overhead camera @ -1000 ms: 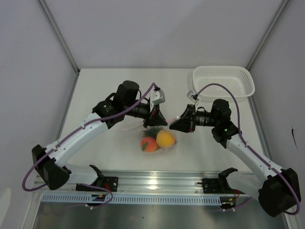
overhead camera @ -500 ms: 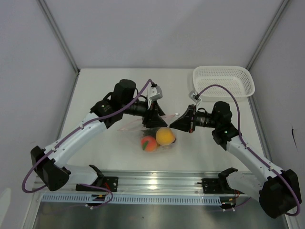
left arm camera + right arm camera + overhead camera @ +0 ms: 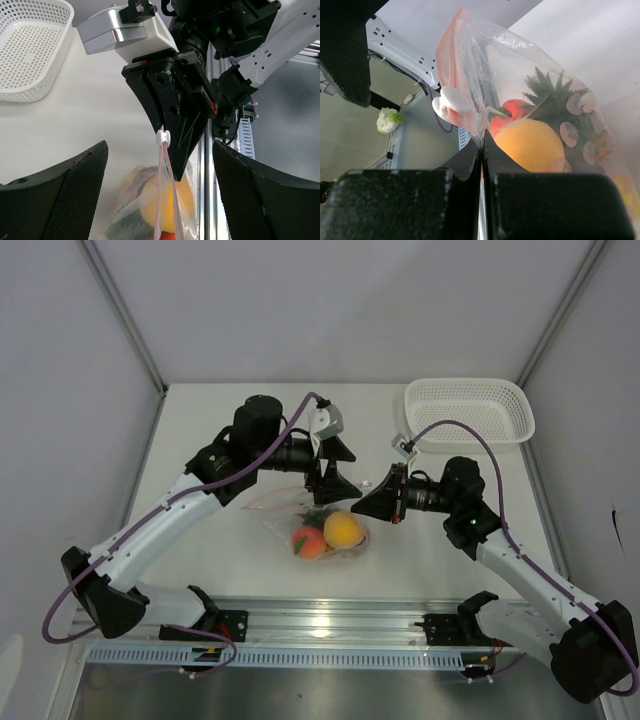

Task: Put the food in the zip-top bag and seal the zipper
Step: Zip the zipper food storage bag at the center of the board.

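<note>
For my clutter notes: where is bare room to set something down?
Free: far-left table corner beyond the left arm; the strip between that arm and the basket. Crowded: centre, left pincer and right pincer at the bag.

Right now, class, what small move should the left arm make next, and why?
Probably bring the open left fingers in around the white slider and close on it. The right fingers pinch the zip-top bag beside that slider, steadying it, and the slider sits between the left fingers in the left wrist view. Whether the zipper is sealed cannot be told.
</note>
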Robot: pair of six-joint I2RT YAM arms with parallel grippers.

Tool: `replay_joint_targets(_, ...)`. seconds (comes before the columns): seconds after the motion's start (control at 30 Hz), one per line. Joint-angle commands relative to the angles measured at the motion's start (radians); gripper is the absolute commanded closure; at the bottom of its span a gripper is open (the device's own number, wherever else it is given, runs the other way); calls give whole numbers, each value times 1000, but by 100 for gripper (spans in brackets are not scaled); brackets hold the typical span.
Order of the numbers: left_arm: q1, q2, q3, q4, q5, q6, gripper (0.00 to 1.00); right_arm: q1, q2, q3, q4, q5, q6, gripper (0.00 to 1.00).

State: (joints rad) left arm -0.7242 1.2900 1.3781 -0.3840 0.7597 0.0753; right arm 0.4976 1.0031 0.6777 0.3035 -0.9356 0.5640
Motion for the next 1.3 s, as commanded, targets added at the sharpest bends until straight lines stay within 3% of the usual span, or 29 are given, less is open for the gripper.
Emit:
replay_joint_targets(0.0, -32, 26, 58, 17, -45, 0, 13, 10, -37, 42, 5, 21, -15, 100)
replay_joint_targets(0.33, -64, 86, 104, -27, -57, 30, 25, 12, -47, 51, -3, 21, -13, 100)
replay_joint_targets(0.63, -67, 109, 110, -50, -60, 40, 56, 13, -57, 54, -12, 24, -16, 100)
replay_joint_targets(0.97, -69, 117, 108, -61, -54, 41, 77, 13, -64, 52, -17, 27, -19, 100)
replay_joint_targets(1.1, -69, 117, 118, -78, -28, 41, 99, 13, -61, 56, -23, 32, -29, 100)
replay_joint_targets(1.27, -66, 104, 125, -118, 73, 43, 100, 12, -52, 74, -92, 11, -88, 100)
